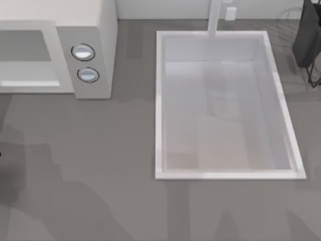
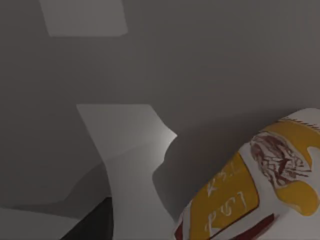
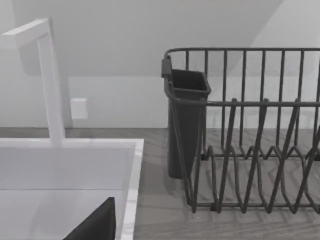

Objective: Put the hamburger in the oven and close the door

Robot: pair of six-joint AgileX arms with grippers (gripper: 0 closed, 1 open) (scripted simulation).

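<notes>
The oven point(image 1: 85, 55) stands at the table's point(image 1: 100, 165) far left corner, its door point(image 1: 27, 60) open. Beside it lies the sink point(image 1: 225, 170). Whether either gripper's fingers are apart cannot be told.

The oven point(image 1: 85, 50) sits at about ten o'clock on the table, a white box with a grey panel facing up at us, two round silver-blue knobs stacked one above the other. Left of that panel is the open cavity, white-framed and grey inside. In the left wrist view, the hamburger point(image 2: 260, 190) looms close: white wrapping, yellow-orange patches, dark red markings.
</notes>
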